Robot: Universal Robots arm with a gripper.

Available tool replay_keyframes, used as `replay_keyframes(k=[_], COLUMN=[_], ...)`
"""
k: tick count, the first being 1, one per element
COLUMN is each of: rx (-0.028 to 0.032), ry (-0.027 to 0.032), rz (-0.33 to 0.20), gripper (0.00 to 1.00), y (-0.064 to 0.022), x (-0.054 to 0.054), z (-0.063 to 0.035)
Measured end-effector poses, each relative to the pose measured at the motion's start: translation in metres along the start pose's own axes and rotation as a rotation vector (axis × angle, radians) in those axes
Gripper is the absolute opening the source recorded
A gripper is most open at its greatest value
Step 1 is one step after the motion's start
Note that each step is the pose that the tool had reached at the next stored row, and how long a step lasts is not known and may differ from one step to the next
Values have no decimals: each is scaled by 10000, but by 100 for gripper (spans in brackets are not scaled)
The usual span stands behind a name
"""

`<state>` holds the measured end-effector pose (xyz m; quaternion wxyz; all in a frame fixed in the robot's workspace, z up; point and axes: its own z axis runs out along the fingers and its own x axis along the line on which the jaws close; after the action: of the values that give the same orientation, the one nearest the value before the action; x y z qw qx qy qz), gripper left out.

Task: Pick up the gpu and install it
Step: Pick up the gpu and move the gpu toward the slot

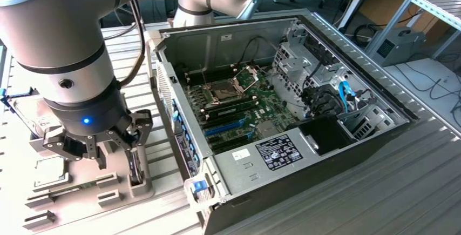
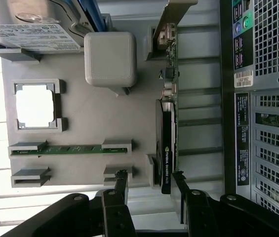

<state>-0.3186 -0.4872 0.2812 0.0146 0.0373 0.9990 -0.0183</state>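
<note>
Gpu [image 1: 135,166] [image 2: 166,143] stands on edge in a gray tray [image 1: 81,198] [image 2: 95,118] at the exterior view's lower left, beside the computer case [image 1: 288,111]. The arm points straight down over it. The hand [image 1: 115,149] [image 2: 150,177] is spread wide, straddling the card's end without clamping it.

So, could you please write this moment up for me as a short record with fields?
pincer: open, over the parts tray, fingers lined up on either side of one end of the gpu, not closed on it
gpu: standing on edge in its tray slot, not lifted
tray contents: also a hard drive, a processor, a memory stick
computer case: beside the tray, side open, motherboard exposed
task state: gpu not yet picked up
</note>
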Motion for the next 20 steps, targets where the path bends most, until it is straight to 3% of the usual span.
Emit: replay_keyframes(k=[20], rx=[59], ry=[-5], rz=[-2], gripper=[48], y=[3], x=[2], z=[86])
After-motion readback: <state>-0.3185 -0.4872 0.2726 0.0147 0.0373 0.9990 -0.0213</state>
